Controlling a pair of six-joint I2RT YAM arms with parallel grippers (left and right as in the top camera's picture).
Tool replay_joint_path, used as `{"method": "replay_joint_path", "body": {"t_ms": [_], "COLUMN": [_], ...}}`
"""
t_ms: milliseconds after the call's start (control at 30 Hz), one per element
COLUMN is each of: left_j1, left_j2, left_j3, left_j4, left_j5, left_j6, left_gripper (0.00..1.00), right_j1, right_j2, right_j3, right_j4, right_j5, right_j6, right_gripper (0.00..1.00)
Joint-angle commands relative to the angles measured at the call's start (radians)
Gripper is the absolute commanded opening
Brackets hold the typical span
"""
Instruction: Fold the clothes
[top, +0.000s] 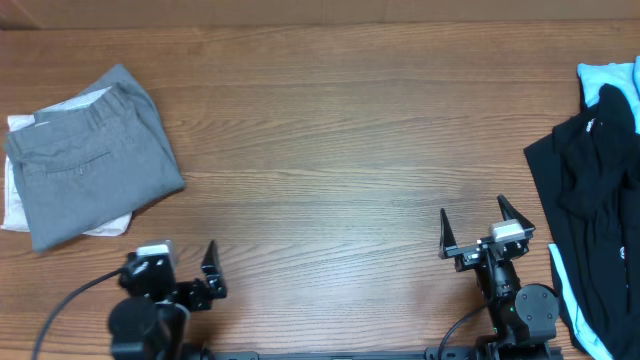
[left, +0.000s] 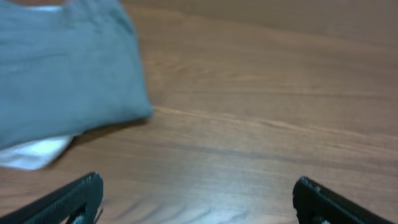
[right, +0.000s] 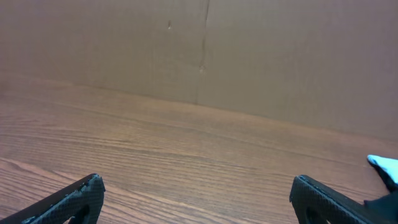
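The medium-grey shorts (top: 95, 155) lie folded at the far left of the table, waistband away from me and the slit pocket facing up. They also fill the upper left of the left wrist view (left: 62, 68). My left gripper (top: 182, 258) is open and empty near the front edge, just in front of and to the right of the shorts, and its fingers show wide apart in its own view (left: 198, 182). My right gripper (top: 473, 212) is open and empty over bare wood at the front right (right: 197, 180).
Cream-white folded shorts (top: 14, 200) lie under the grey ones, with a corner in the left wrist view (left: 31, 152). A black garment (top: 590, 190) and a light-blue one (top: 605, 80) are heaped at the right edge. A brown wall (right: 199, 50) stands behind the table.
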Motion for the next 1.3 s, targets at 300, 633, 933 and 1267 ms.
{"method": "replay_joint_path", "body": {"t_ms": [300, 633, 933, 1267], "left_j1": [-0.035, -0.039, -0.039, -0.039], "left_j2": [-0.070, -0.070, -0.069, -0.069], "left_j3": [-0.407, -0.428, -0.428, -0.428], "left_j4": [0.706, 0.714, 0.713, 0.713], "left_j5": [0.053, -0.016, -0.016, -0.016], "left_j6": [-0.018, -0.018, -0.018, -0.018], "left_gripper": [1.00, 1.00, 1.00, 1.00], "right_j1": [0.004, 0.004, 0.004, 0.004], "right_j2": [-0.009, -0.009, -0.009, -0.009], "right_j3": [-0.010, -0.010, -0.010, -0.010], "right_j4": [0.004, 0.004, 0.004, 0.004], "right_j5": [0.009, 0.009, 0.009, 0.009], "right_j6": [-0.005, -0.005, -0.006, -0.006], "right_gripper": [1.00, 1.00, 1.00, 1.00]}}
